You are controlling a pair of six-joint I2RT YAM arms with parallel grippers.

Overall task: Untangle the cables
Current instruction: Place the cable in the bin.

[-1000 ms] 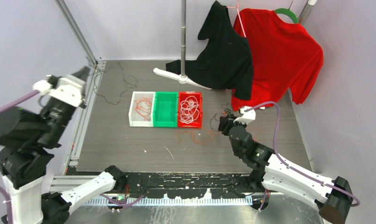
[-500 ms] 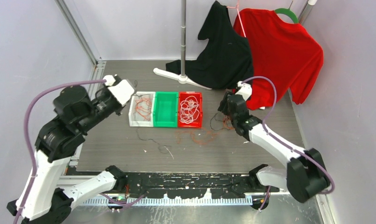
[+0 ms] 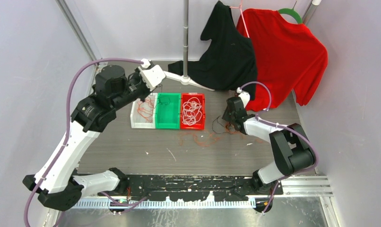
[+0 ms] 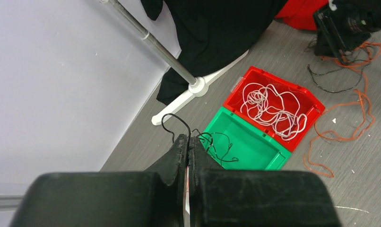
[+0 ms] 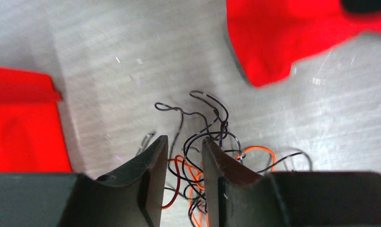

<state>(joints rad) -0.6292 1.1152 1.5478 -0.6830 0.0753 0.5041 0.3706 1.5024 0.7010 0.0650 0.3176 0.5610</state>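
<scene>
Grey table [image 3: 132, 151], pale walls; a black shirt [image 3: 229, 52] and a red shirt [image 3: 288, 52] hang at the back. The white bin [image 3: 134, 120] holds orange-red cable [image 3: 144, 108], and the red bin [image 3: 192, 127] holds white cable [image 3: 193, 109]. The left arm is raised behind the bins. Only the wrist view shows the left gripper [image 4: 187, 139] clenched on a black cable [image 4: 217, 149]. The right gripper [image 5: 184, 142] is low, jaws slightly apart astride a black-and-orange tangle [image 5: 203, 137].

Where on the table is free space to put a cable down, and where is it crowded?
Free: the table in front of the white bin, left of the loose orange cable; also the strip below the red shirt. Crowded: beside the right fingers, where black and orange cables tangle.
</scene>
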